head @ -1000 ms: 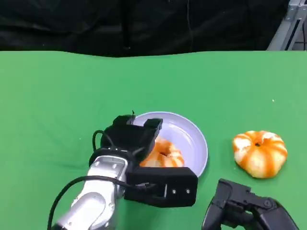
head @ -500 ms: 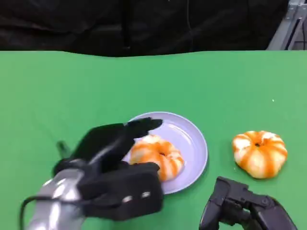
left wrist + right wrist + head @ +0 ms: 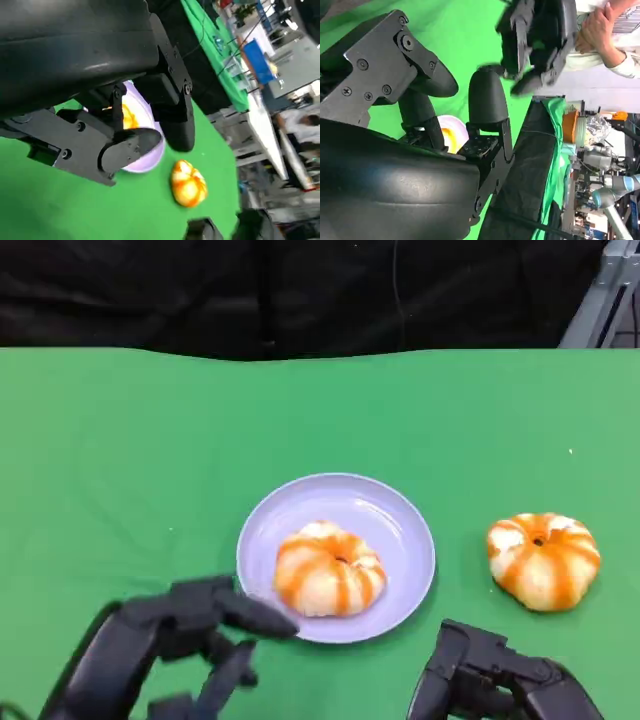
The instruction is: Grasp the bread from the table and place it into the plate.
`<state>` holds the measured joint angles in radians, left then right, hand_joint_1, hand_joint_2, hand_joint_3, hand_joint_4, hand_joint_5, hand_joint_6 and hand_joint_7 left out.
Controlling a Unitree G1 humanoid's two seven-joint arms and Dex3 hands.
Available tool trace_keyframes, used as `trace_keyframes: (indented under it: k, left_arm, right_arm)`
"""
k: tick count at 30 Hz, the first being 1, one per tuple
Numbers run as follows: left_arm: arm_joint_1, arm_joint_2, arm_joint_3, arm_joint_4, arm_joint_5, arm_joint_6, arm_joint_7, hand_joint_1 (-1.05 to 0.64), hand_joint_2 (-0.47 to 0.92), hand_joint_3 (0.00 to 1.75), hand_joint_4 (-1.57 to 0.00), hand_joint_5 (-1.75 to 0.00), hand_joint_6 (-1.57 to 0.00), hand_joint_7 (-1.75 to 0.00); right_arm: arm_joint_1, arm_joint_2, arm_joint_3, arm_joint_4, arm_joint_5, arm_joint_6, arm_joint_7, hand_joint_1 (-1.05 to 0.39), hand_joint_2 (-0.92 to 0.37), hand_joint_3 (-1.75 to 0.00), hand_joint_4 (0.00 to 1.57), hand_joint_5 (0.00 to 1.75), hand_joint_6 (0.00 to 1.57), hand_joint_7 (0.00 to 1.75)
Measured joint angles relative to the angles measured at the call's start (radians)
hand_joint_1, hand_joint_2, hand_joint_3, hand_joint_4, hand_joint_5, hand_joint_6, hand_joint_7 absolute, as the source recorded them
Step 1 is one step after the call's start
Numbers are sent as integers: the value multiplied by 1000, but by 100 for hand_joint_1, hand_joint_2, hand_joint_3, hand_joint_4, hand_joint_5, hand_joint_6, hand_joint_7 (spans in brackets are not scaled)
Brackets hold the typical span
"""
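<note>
A round orange-and-white striped bread [image 3: 328, 569] lies in the pale lilac plate [image 3: 400, 523] at the table's middle. A second striped bread [image 3: 543, 560] sits on the green cloth to the plate's right, also seen as the bread [image 3: 188, 183] in the left wrist view. My left hand [image 3: 165, 650] hovers at the near left, just off the plate's rim, fingers closing and holding nothing. My right hand [image 3: 492, 683] hovers at the near right, fingers apart and empty, in front of the second bread.
The green table [image 3: 150, 440] ends at a black curtain at the back. A person's hands [image 3: 600, 27] show beside the table in the right wrist view. Cluttered benches stand beyond the table [image 3: 260, 60] in the left wrist view.
My left hand has let go of the bread in the plate and drawn back toward me and to the left. The right hand has hardly moved.
</note>
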<state>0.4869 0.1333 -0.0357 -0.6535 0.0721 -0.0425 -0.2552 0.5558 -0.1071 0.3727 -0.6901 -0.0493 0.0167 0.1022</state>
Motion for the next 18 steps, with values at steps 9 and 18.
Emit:
trace_keyframes:
  k: [9,18]
  left_arm:
    - [100,-85,-6,134,-58,-243,85,-7,32,159,-87,-175,-80,-162]
    - [63,-85,-1,209,-155,-257,83,-8,32,157,-83,-175,-78,-161]
  right_arm:
    - [-6,-13,-51,0,30,0,24,-5,-31,-142,71,172,69,153]
    - [-33,-14,-80,31,43,-4,44,-3,-29,-143,70,171,69,151]
